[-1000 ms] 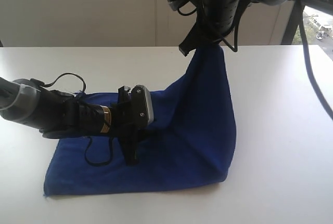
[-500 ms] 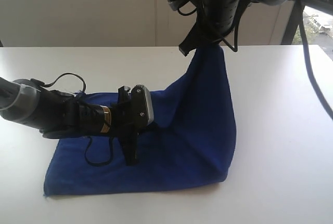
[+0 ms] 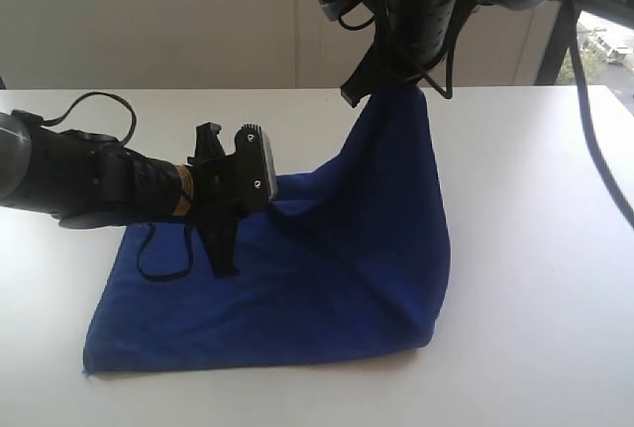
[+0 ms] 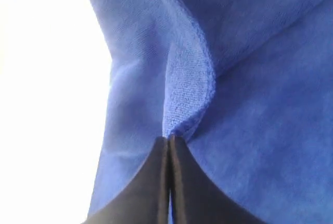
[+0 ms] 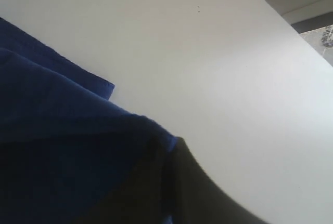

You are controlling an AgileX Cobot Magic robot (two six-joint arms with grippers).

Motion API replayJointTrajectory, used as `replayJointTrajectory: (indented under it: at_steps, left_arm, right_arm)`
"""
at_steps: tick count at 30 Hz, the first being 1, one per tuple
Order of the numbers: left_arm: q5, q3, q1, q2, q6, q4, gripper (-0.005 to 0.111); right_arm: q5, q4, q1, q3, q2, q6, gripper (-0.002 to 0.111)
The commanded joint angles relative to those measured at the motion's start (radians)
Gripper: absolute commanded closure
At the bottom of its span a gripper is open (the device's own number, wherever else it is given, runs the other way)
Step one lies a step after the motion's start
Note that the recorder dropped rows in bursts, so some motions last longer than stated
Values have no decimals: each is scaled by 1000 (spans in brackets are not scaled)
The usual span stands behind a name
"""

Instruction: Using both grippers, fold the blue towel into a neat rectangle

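Now | left gripper point(image 4: 167, 142) pinching blue towel point(image 3: 327, 278) hem | right gripper point(image 5: 170, 146) clamps raised corner | white table point(image 3: 535, 249) around

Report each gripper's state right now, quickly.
Left gripper: closed, pinching a hemmed edge of the blue towel.
Right gripper: closed, holding the blue towel's raised end.

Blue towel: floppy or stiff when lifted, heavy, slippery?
Probably floppy: the blue towel drapes in a sagging sheet from the right gripper, its lower part slack on the table. Likely light: one pinched corner carries it. Probably not slippery: the left gripper pinches a hem fold between shut jaws.
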Motion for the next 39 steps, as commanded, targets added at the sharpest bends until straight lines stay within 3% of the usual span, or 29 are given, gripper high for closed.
replayJointTrajectory:
  at_steps: [1,4,11,24,39]
  left_arm:
    - [65,0,42,-38,53,-4,107]
    - [120,-22,87,-56,55,-6,107]
    - [108,-85,176,-60,104,-4,107]
    - [145,-153,235,0,201,-4,107]
    - [168,-153,305,2,201,-4,107]
  right_arm:
    - [25,95,-3,0,-33,-72,108]
    - [61,147,-3,0,-54,-135,108]
    - [138,378,15,0,-97,-311,108]
    - [134,495,292,0,-64,-334,108]
    - [10,657,387,0,1,-363,108]
